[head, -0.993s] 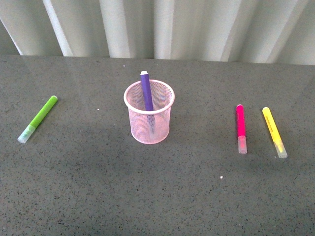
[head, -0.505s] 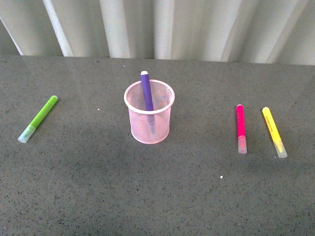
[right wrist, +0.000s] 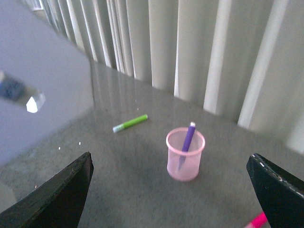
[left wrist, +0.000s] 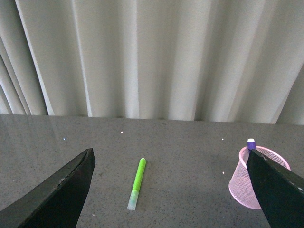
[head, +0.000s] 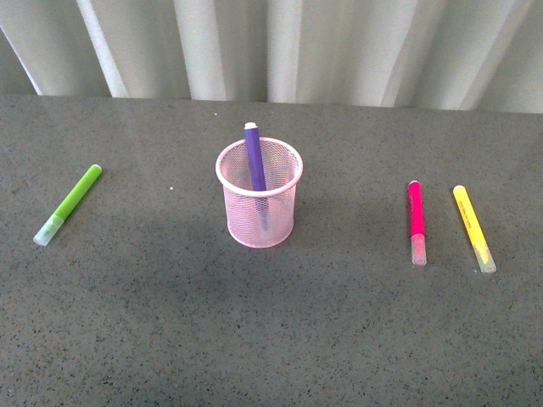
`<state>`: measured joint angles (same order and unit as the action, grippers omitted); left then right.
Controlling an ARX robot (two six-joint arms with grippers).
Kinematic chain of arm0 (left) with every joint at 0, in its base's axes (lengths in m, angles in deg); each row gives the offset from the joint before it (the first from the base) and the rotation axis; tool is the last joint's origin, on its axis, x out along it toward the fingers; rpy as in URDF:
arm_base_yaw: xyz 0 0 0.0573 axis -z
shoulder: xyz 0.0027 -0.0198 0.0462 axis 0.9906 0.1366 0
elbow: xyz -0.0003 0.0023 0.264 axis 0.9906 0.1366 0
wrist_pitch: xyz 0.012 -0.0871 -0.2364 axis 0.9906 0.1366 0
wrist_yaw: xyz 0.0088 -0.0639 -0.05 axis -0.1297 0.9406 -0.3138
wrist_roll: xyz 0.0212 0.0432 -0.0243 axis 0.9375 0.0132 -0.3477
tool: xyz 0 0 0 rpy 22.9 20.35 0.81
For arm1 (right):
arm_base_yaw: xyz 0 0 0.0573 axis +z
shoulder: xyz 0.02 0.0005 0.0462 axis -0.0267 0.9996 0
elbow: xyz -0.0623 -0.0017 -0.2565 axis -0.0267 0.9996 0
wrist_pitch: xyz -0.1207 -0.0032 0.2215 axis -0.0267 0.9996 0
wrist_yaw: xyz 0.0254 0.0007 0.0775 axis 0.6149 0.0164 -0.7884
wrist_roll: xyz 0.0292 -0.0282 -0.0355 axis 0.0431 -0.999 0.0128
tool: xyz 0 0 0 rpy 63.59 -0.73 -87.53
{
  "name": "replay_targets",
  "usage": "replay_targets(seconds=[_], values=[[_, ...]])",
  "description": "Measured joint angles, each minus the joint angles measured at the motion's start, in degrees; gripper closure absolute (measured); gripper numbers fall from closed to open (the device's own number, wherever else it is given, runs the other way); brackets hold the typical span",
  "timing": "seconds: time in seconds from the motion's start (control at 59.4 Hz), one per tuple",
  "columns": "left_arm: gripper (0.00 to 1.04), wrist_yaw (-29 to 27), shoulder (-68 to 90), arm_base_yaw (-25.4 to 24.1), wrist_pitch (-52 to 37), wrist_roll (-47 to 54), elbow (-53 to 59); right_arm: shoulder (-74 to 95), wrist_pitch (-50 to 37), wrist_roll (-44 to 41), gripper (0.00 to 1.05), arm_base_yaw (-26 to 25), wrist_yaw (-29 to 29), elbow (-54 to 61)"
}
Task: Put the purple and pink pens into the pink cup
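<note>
Here, in the front view, a dark grey speckled table (head: 254, 339) fills the frame below a pale pleated curtain (head: 322, 51). At the left, a lime-green marker (head: 68, 204) lies flat. At the centre the pink cup (head: 276, 216) stands upright with the purple pen (head: 254, 157) already inside, leaning on the far rim with its end poking above. Right of centre the pink pen (head: 416, 219) lies flat, frosted cap toward the bottom of the frame, well apart from the cup. Just beside it, further right and not touching, lies a yellow marker (head: 473, 225).

Neither arm appears in the front view. In the wrist views, the left gripper (left wrist: 169, 152) and the right gripper (right wrist: 171, 155) each have fingers spread wide and hold nothing.

The task looks half done, and fetching the pink pen is the likely step in hand, probably for the right arm. It would do well to straddle the barrel near its middle, keeping the outer finger off the yellow marker because that gap is narrow. It should then stand the pen upright and lower it into the cup's free side, away from the purple pen. A knock on the rim might tip the mesh cup.

The table between pen and cup is open, and the curtain edge sits well behind.
</note>
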<state>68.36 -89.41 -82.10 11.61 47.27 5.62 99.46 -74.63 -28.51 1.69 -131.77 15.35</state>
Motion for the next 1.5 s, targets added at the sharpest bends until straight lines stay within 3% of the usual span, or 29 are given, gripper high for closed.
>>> replay_targets(seconds=[0.151, 0.303, 0.37, 0.606, 0.757, 0.909, 1.077, 1.498], values=[[0.07, 0.15, 0.0, 0.0, 0.0, 0.0, 0.0, 19.34, -11.63, 2.34, 0.07, 10.14, 17.42, -7.3], [0.07, 0.11, 0.0, 0.0, 0.0, 0.0, 0.0, 45.99, -19.21, 6.27, 0.07, 10.27, 37.29, -17.94], [0.07, 0.13, 0.0, 0.0, 0.0, 0.0, 0.0, 52.85, -18.6, 8.09, 0.07, 8.55, 42.23, -18.64], [0.07, 0.13, 0.0, 0.0, 0.0, 0.0, 0.0, 62.03, -13.77, 11.17, 0.07, 8.5, 47.01, -21.62], [0.07, 0.13, 0.0, 0.0, 0.0, 0.0, 0.0, 67.43, -15.76, 6.49, 0.07, 11.74, 45.05, -21.75], [0.07, 0.11, 0.0, 0.0, 0.0, 0.0, 0.0, 73.59, -15.93, 5.68, 0.07, 12.44, 48.85, -24.22], [0.07, 0.15, 0.0, 0.0, 0.0, 0.0, 0.0, 79.01, -13.16, 10.36, 0.07, 10.14, 51.19, -29.14], [0.07, 0.13, 0.0, 0.0, 0.0, 0.0, 0.0, 87.36, -6.93, 22.01, 0.07, 8.28, 49.79, -33.44]])
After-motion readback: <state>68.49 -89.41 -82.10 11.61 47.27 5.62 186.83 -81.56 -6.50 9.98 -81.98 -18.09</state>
